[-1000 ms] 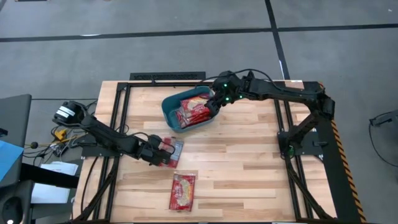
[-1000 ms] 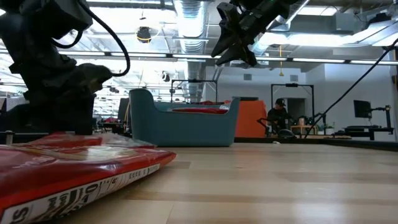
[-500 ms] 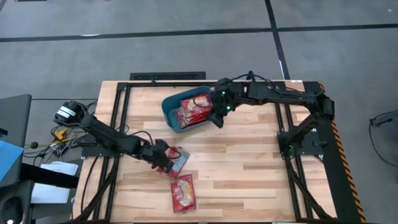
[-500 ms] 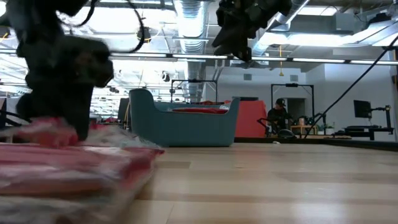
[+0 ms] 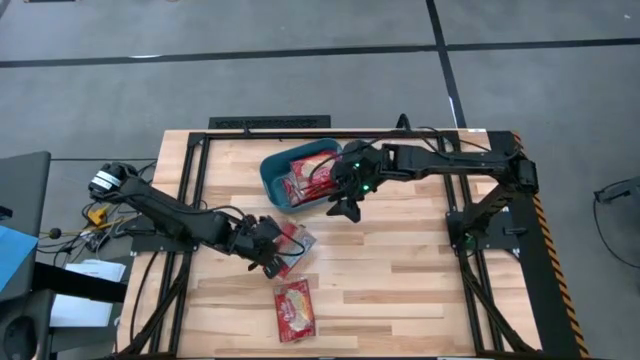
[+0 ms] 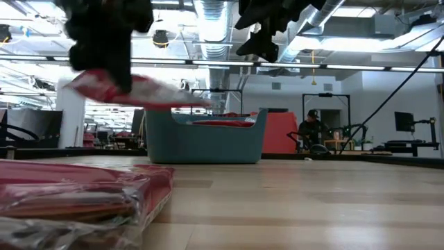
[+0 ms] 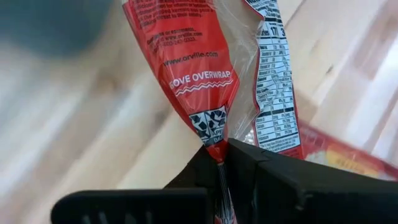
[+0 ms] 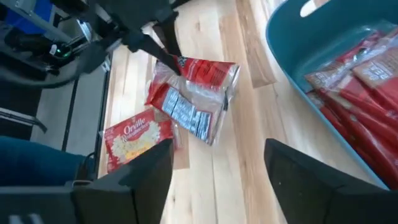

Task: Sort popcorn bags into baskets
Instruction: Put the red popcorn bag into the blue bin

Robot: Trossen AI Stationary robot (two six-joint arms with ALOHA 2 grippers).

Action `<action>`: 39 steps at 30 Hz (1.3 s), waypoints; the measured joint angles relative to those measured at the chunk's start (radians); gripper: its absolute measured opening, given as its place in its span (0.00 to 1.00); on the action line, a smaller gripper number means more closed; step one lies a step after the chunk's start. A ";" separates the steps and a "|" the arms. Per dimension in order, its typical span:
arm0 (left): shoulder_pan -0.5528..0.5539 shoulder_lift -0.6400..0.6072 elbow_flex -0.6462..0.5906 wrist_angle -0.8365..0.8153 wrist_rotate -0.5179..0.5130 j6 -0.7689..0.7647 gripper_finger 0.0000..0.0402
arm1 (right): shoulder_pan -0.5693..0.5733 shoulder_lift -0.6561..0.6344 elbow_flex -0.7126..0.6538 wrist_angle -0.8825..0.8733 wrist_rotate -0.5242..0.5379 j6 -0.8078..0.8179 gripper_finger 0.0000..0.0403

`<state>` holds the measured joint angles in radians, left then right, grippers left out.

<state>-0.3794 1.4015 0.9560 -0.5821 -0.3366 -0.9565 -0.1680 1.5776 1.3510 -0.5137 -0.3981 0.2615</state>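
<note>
My left gripper [image 5: 270, 252] is shut on one red popcorn bag [image 5: 293, 240], which is up off the table in the low view [image 6: 139, 90] and fills the left wrist view [image 7: 205, 68]. A second bag [image 5: 294, 308] lies flat on the wood near the table's near edge [image 6: 69, 201]. The teal tub [image 5: 273, 182] stands on the far middle of the table with several bags [image 5: 310, 178] lying in it. My right gripper [image 5: 346, 206] is open, above the table just beside the tub's right end, touching nothing [image 8: 217, 180]. My left gripper pinches the bag between its two fingers by one end [image 7: 214, 146], where the red foil gathers into a narrow fold. The fingers [image 8: 163, 37] come from the table's left, slanting down. The bag is lifted clear of the table and sticks out beyond the fingers, slightly tilted.
Bare wood stretches across the table's right half and near right corner [image 5: 400, 290]. A black frame [image 5: 270, 124] runs along the table's far and side edges. A person shows far off in the room behind the table [image 6: 311, 128].
My left gripper has gone up and a little toward the table's right, taking its bag from lying on the wood to lifted clear. The bag by the near edge has shifted slightly. My right gripper has moved from over the tub toward the near edge, off the tub's right end.
</note>
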 joint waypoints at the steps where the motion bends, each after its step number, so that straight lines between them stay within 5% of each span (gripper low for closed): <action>1: 0.000 0.000 0.025 -0.017 -0.020 0.027 0.00 | 0.002 0.007 0.000 0.013 0.000 0.007 0.69; 11: 0.005 -0.001 0.204 -0.090 -0.201 0.277 0.00 | 0.032 0.072 0.002 0.127 0.002 0.056 0.71; 28: 0.050 -0.001 0.265 -0.017 -0.224 0.377 0.00 | 0.036 0.079 0.000 0.209 -0.010 0.071 0.69; 33: 0.078 -0.001 0.265 0.001 -0.200 0.398 0.00 | 0.037 0.079 0.000 0.207 -0.015 0.071 0.54; 39: 0.091 -0.001 0.265 0.008 -0.199 0.404 0.05 | 0.028 0.079 0.000 0.205 -0.032 0.059 0.15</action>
<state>-0.2883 1.4010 1.2213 -0.5745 -0.5357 -0.5529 -0.1405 1.6562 1.3510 -0.3087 -0.4300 0.3209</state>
